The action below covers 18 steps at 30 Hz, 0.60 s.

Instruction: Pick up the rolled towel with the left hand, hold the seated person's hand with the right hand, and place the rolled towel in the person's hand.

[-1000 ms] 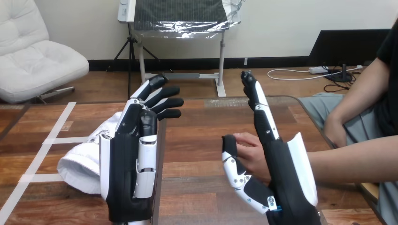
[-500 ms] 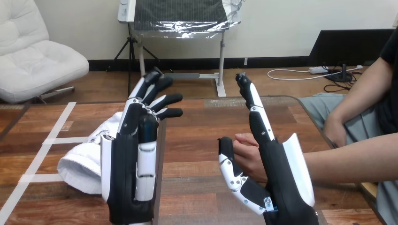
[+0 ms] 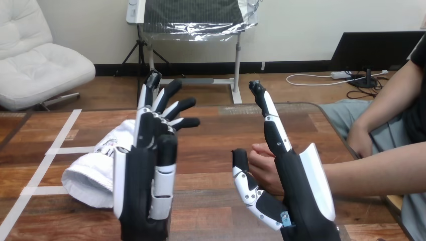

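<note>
A white rolled towel point(image 3: 93, 170) lies on the table at the left, partly hidden behind my left hand point(image 3: 143, 181). That hand is raised in front of it with fingers straight and spread, holding nothing. My right hand point(image 3: 289, 175) stands edge-on at the right, fingers straight and pointing away, thumb point(image 3: 246, 175) out to the left. The person's hand point(image 3: 266, 163) is raised above the table between my right thumb and palm, loosely curled, reaching in from the right. I see no finger or thumb of mine curled round it.
The wooden table point(image 3: 216, 135) has white tape strips point(image 3: 60, 135) at its left side. The person's other arm point(image 3: 374, 118) hangs at the right beyond the table edge.
My left hand has turned more upright and its fingers have fanned out. My right hand has shifted slightly left, closer to the person's hand. The towel has not moved.
</note>
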Each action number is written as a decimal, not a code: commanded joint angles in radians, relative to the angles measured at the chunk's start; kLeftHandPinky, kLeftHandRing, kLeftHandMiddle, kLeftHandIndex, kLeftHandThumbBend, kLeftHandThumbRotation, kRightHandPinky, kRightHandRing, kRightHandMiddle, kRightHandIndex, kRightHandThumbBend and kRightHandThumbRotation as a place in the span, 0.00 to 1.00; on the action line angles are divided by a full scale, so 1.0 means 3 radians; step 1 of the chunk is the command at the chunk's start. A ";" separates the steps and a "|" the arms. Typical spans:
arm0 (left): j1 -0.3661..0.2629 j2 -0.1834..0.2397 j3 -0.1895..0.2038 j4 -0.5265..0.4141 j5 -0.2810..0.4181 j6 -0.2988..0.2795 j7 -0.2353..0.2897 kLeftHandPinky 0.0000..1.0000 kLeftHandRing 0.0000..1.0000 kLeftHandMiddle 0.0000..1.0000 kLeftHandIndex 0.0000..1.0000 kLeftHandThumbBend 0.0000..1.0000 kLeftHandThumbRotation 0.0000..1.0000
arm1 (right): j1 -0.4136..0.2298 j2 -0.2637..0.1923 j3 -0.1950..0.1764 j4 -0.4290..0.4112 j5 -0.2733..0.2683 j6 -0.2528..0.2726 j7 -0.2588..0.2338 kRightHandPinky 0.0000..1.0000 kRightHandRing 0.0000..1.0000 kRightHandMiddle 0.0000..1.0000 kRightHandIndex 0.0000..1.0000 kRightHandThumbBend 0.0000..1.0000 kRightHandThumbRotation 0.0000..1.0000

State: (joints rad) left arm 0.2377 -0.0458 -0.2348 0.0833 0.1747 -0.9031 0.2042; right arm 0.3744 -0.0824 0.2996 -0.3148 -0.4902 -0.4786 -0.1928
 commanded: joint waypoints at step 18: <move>0.0122 0.0130 0.0450 -0.0643 0.2003 0.0941 0.0697 0.79 0.89 0.93 0.95 0.71 0.33 | -0.0193 -0.0006 -0.0078 -0.0100 -0.0032 -0.0014 0.0053 1.00 1.00 1.00 1.00 0.00 0.00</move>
State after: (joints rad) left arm 0.2416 -0.0311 -0.1637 0.0090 0.5293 -0.7293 0.2953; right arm 0.3762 -0.0841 0.2948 -0.3148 -0.4911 -0.4709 -0.1758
